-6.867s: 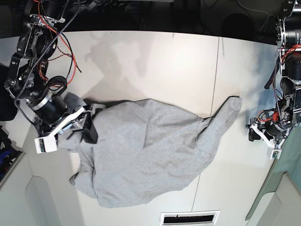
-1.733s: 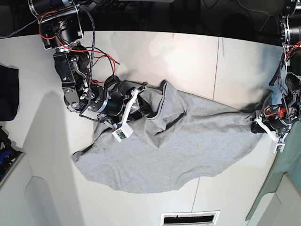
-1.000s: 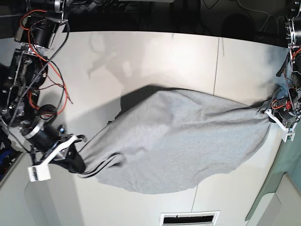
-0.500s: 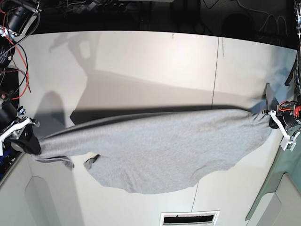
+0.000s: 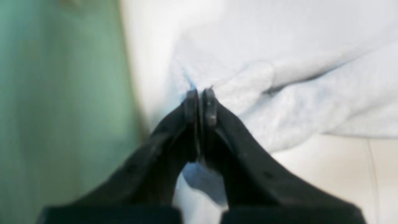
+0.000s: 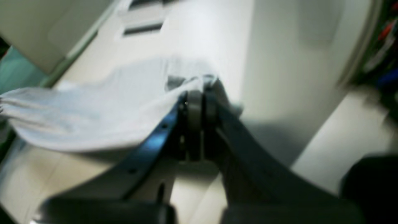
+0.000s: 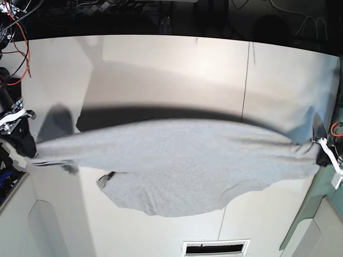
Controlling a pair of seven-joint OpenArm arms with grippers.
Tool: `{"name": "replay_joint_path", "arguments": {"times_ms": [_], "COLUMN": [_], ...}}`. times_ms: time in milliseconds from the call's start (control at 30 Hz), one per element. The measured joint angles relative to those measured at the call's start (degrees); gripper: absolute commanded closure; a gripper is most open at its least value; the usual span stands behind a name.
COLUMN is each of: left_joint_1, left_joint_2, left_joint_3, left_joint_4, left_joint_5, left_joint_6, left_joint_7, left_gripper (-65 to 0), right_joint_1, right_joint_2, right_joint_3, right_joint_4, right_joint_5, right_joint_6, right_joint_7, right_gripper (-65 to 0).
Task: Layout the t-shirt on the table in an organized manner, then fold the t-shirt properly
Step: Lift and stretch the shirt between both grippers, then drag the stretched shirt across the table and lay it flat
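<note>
Layout step, I'd say. Near: shirt's (image 7: 177, 166) lower hem sags onto table (image 7: 161, 69). Farther up, upper edge stretched taut btwn arms, raised. L gripper (image 5: 200, 93) & R gripper (image 6: 199, 93) both pinched on shirt edge. Next: lower flat, evenly, w/o bunching.

The left gripper (image 5: 200, 93) has two black curved fingers (image 5: 161, 149) with small round holes. The right gripper (image 6: 199, 96) has dark fingers with grey pads (image 6: 194, 105). Red wires (image 7: 21, 32) show at the upper left.
</note>
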Motion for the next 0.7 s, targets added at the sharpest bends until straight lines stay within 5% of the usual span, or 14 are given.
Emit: {"name": "replay_joint_path", "arguments": {"times_ms": [100,200,333,367,467,700], "left_joint_1": [-0.22,-1.05,-1.05,-0.94,-0.96,-0.63], "left_joint_2": [-0.70,-0.83,3.52,4.72,7.67,10.01], "left_joint_3": [-4.70,-5.18,-0.24,1.03,3.28,3.69], "left_joint_4": [5.64,4.42,-2.64,-4.26,-7.89,-10.27], "left_joint_5": [0.15,0.20,2.73,3.61,6.78,8.79], "left_joint_6": [0.66,-2.73,-2.78,-2.78,-2.82,-2.56], "left_joint_7": [-3.26,-5.09,-6.56,-7.10,-8.55,-8.50], "left_gripper": [0.0,0.0,0.0,0.0,0.0,0.0], "right_joint_1": [5.29,11.30,18.84,20.31,23.91,17.51], "right_joint_2": [1.05,2.97,5.03,5.07,4.52,2.62], "right_joint_3": [2.23,0.20,-8.07,-9.94,-14.93,-16.04], "right_joint_4": [0.37,-2.38,-16.46,-20.39,-30.40,-29.20], "right_joint_5": [-1.18,-6.51,-11.23,-11.37,-11.37,-3.39], "right_joint_6": [0.26,0.26,-0.33,-0.48,-0.57,-0.39], "right_joint_7": [1.03,2.40,2.40,2.10,1.97,-5.20], "right_gripper": [0.0,0.0,0.0,-3.5,-31.6,-33.4]}}
